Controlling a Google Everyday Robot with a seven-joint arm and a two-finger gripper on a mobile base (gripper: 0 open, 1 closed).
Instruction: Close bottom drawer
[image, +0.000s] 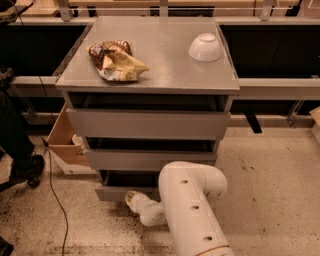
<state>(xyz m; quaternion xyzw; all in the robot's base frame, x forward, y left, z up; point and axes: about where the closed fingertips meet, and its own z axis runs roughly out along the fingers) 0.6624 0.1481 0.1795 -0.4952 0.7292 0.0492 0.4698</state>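
The bottom drawer (116, 193) is the lowest of the grey cabinet's three drawers. It stands a little way out, with a dark gap above its slim front panel. My gripper (133, 199) is low by the floor, at the end of my white arm (192, 215). It is up against the drawer's front panel, left of the panel's middle. The middle drawer (135, 160) and the taller top drawer (147, 125) also stand slightly out.
A crumpled chip bag (116, 61) and an upturned white bowl (205, 47) lie on the cabinet top (165, 70). An open cardboard box (65, 142) sits at the cabinet's left. A black cable (52, 200) runs over the floor, and a dark shoe (22, 170) stands at far left.
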